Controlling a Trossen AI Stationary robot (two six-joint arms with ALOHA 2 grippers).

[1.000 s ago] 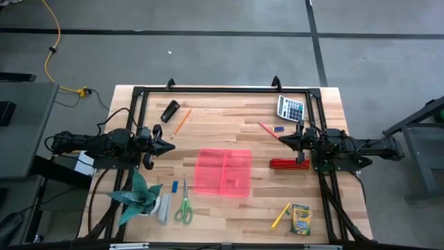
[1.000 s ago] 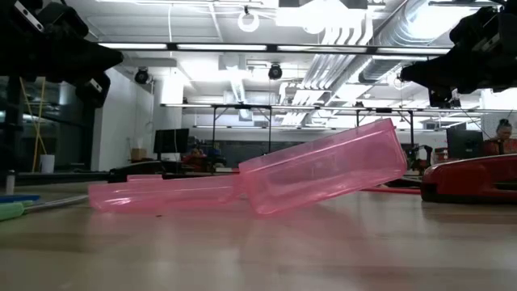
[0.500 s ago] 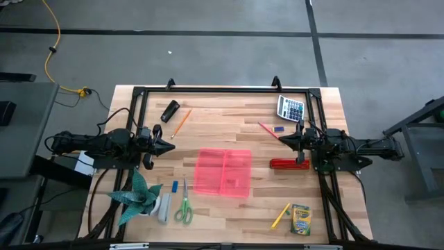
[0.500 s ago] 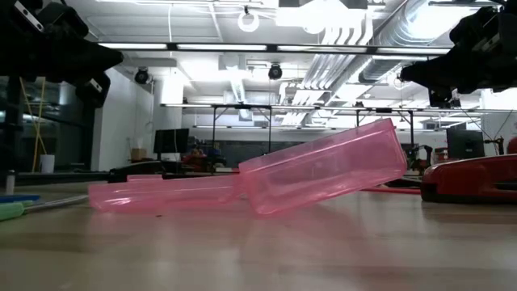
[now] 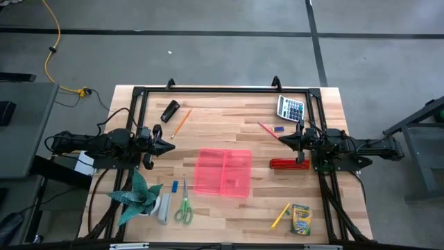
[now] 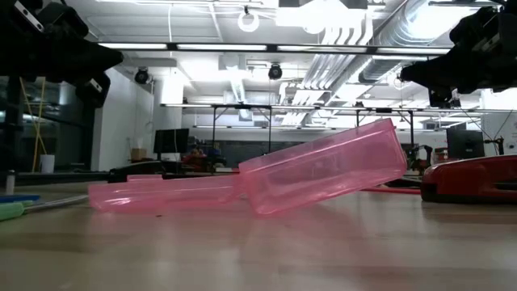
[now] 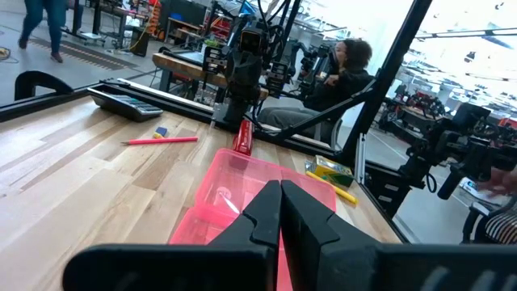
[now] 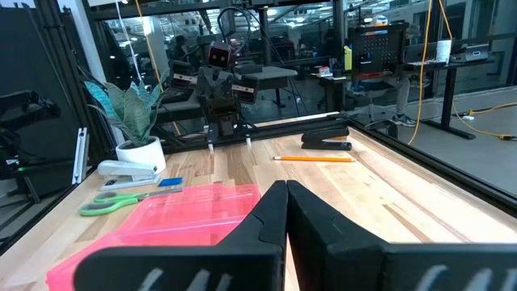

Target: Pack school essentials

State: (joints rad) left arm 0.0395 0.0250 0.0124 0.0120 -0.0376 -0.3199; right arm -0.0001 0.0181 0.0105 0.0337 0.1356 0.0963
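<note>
Centrally, the open pink case (image 5: 223, 172) awaits packing, flanked by left gripper (image 5: 168, 146) and right gripper (image 5: 284, 139), jaws pressed together, with pencils and scissors (image 5: 184, 210) scattered around.

I count three pencils (image 5: 180, 123), three staplers (image 5: 289, 164), one pink case (image 5: 223, 172), one scissors (image 5: 184, 208), one calculator (image 5: 291, 107) and one crayon box (image 5: 300, 220).
</note>
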